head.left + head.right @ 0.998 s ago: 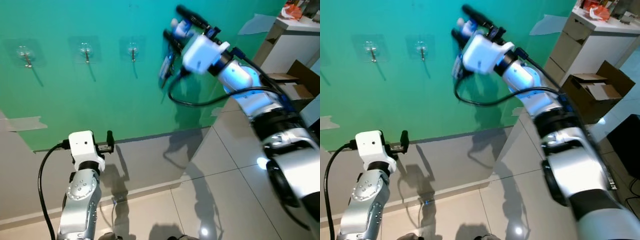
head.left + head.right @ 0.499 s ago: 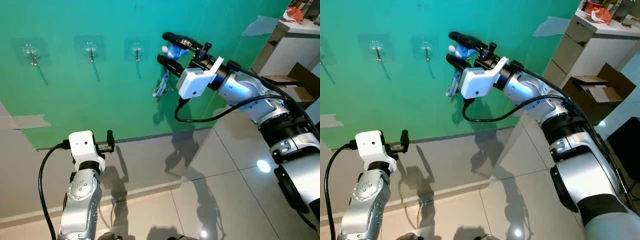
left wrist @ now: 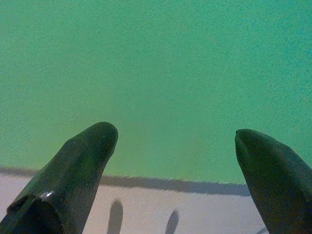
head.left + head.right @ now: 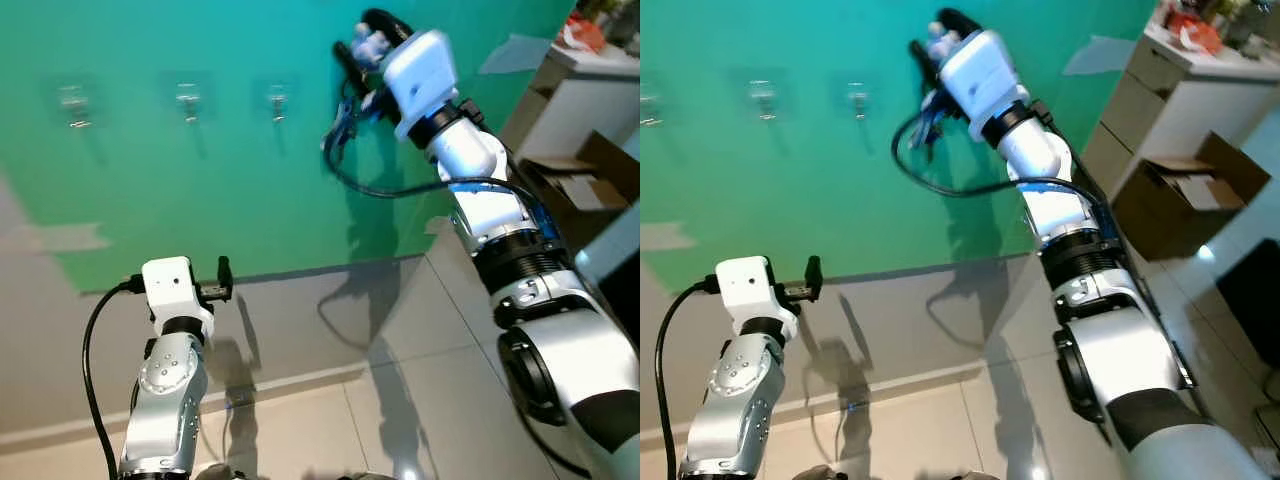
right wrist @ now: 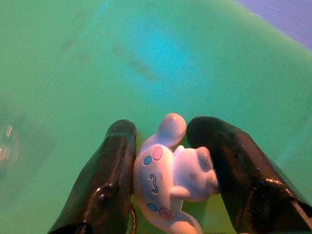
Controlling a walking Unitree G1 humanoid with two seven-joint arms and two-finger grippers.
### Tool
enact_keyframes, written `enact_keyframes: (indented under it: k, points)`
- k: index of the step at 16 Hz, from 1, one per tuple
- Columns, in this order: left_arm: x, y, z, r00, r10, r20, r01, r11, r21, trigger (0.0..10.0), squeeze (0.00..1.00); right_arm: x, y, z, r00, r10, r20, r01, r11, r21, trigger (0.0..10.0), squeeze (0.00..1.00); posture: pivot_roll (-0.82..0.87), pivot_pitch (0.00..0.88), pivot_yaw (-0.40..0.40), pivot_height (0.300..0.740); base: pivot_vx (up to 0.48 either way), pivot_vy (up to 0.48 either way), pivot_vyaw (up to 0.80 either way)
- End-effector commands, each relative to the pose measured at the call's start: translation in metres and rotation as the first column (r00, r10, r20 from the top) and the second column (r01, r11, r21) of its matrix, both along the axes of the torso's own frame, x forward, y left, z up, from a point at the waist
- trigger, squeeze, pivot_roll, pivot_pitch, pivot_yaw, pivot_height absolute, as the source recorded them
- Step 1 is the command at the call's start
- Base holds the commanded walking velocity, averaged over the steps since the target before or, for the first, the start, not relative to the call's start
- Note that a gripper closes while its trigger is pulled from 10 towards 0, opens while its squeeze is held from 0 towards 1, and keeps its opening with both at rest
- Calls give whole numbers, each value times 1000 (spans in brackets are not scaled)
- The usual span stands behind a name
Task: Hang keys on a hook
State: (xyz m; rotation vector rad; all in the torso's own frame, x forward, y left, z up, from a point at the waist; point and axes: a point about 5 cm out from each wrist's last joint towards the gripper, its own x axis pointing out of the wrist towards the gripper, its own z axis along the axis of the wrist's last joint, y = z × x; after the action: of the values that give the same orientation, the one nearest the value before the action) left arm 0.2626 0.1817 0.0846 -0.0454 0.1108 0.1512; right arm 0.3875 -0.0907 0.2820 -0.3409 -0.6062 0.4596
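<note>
the keys (image 4: 343,128) hang with their long axis near vertical, the white charm (image 5: 173,178) at the top pinched between the fingers and the bluish bunch dangling below it, pointing down toward the floor; they sit high against the green wall (image 4: 200,190), to the right of the third hook (image 4: 278,100) and apart from it. the charm is a small white figure with long ears, pink and blue spots on its face and a curly mouth, one ear poking up past the fingertips (image 5: 122,134); the keys themselves are blurred, so their shape is hard to tell. the right gripper (image 4: 362,48) is raised near the top of the wall and clamped on the charm, a black cable (image 4: 400,190) looping under its white wrist. three clear hooks (image 4: 190,100) stand in a row on the wall. the left gripper (image 3: 175,141) is held low and faces the wall above the grey skirting (image 4: 300,310), its two fingers spread wide with nothing between them. a cardboard box (image 4: 1185,195) and white shelf (image 4: 1140,90) stand at the right
</note>
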Motion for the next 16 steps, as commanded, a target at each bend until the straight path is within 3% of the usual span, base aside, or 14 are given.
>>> enact_keyframes:
  k: [1,4,16]
  points:
    - [-1,-1,-2,1000,-5,-4,5,1000,8,10000,0,10,-40,-2,983,-96,-155,130,966,225,10000,0,-13,0,-116,740,0,0,0]
    - [-3,1,-2,1000,-4,-5,4,1000,14,10000,0,7,-42,-22,965,-49,-256,129,943,307,10000,0,-6,0,-115,740,0,0,0]
    - [2,0,-1,1000,-15,-9,15,1000,18,10000,0,-4,-41,-35,949,-63,-310,132,969,208,10000,0,-19,0,-104,740,0,0,0]
